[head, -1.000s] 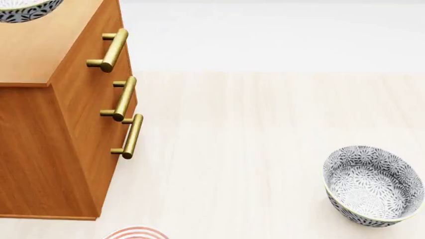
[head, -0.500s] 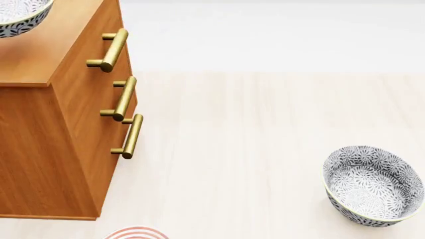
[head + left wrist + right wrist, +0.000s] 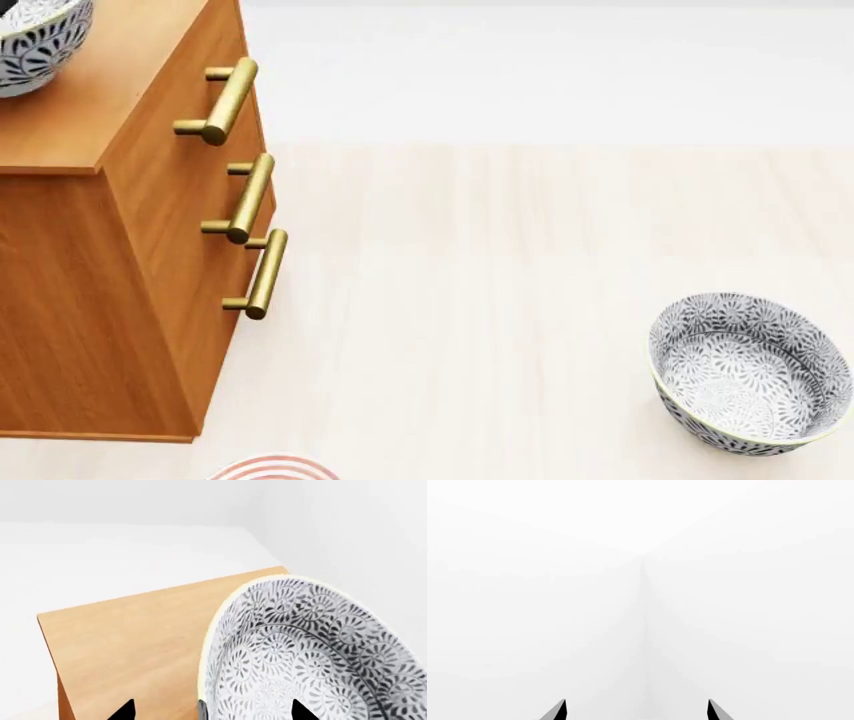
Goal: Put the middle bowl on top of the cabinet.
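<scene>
The middle bowl, white with a dense dark-grey floral pattern, is over the lighter wooden top of the cabinet at the head view's upper left, tilted and cut off by the frame edge. In the left wrist view the bowl fills the frame beside the cabinet top. My left gripper is open, its tips wide apart on either side of the bowl's rim. Whether the bowl rests on the wood cannot be told. My right gripper is open, facing blank white. Only a dark tip of my left gripper shows in the head view, at the upper left corner.
An identical patterned bowl stands on the pale floor at the right. The edge of a red-striped plate shows at the bottom. Three brass handles stick out from the cabinet front.
In the head view the bowl over the cabinet top has come lower and nearer and has tilted, showing more of its outer wall. Nothing else has moved.
</scene>
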`<state>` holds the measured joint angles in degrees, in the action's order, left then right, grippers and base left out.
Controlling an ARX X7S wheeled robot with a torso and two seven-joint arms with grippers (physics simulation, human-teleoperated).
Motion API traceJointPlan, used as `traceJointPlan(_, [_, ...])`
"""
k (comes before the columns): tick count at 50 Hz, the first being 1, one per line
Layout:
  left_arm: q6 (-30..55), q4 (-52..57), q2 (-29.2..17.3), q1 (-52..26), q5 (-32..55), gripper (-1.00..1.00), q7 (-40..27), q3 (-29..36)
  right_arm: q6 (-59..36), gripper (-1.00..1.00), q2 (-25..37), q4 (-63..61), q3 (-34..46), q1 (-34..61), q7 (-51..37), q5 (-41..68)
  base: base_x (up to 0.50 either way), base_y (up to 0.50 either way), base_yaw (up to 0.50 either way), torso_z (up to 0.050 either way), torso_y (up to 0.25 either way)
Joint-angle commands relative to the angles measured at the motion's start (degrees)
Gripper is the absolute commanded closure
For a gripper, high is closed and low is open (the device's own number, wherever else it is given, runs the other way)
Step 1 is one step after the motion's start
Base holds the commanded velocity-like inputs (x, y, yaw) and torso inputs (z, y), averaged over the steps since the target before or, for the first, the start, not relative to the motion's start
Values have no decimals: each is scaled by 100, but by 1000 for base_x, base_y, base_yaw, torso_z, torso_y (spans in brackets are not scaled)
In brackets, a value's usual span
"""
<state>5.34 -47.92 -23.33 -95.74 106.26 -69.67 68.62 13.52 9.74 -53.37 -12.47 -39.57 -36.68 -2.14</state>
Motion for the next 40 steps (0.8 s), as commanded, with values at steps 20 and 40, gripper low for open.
traceJointPlan(20, [-596, 2925, -1329, -229, -985, -100, -951, 112, 1, -100, 84, 46, 18, 20, -47, 16, 0, 0, 0, 0, 0])
traceJointPlan(40, [-1064, 5606, -2440, 76, -2288, -100, -1073, 306, -80, -100, 174, 62, 55, 106, -43, -2, 0, 0, 0, 0, 0])
